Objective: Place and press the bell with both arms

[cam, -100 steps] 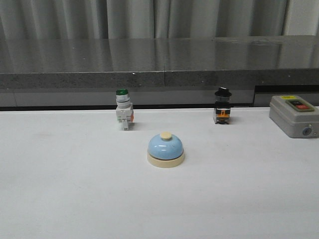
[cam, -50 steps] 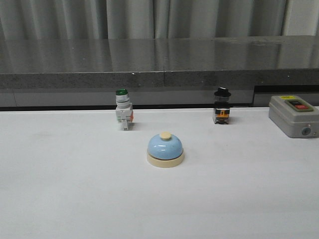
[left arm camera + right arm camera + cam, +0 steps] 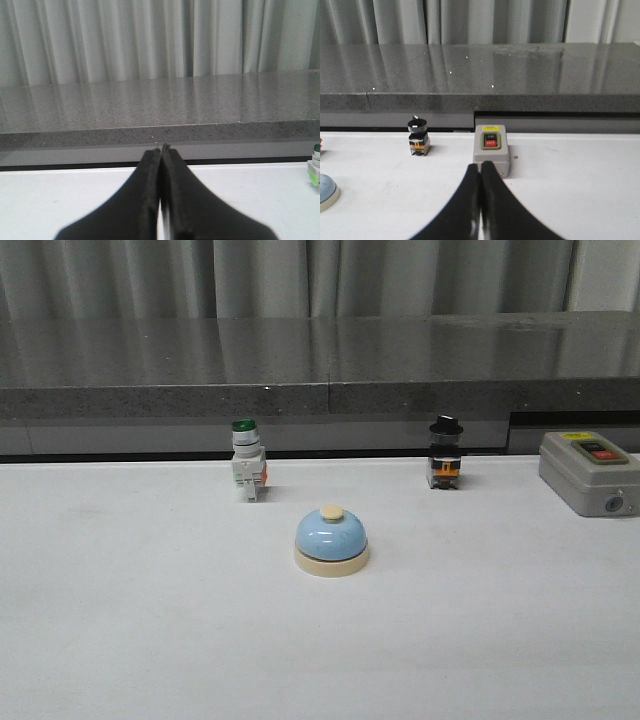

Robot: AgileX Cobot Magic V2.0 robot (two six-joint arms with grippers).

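Note:
The bell (image 3: 332,540), a light-blue dome on a cream base with a cream knob, stands alone in the middle of the white table in the front view. Its edge (image 3: 326,190) also shows at the side of the right wrist view. Neither arm appears in the front view. My left gripper (image 3: 161,148) is shut with nothing between its fingers, held over the table and pointed at the grey ledge. My right gripper (image 3: 480,165) is also shut and empty, its tips over the table, well short of the grey button box (image 3: 491,149).
A green-capped white switch (image 3: 247,472) and a black-knobbed switch (image 3: 446,465) stand behind the bell. The grey box with red and black buttons (image 3: 591,472) sits at the far right. A dark stone ledge (image 3: 320,370) runs along the back of the table.

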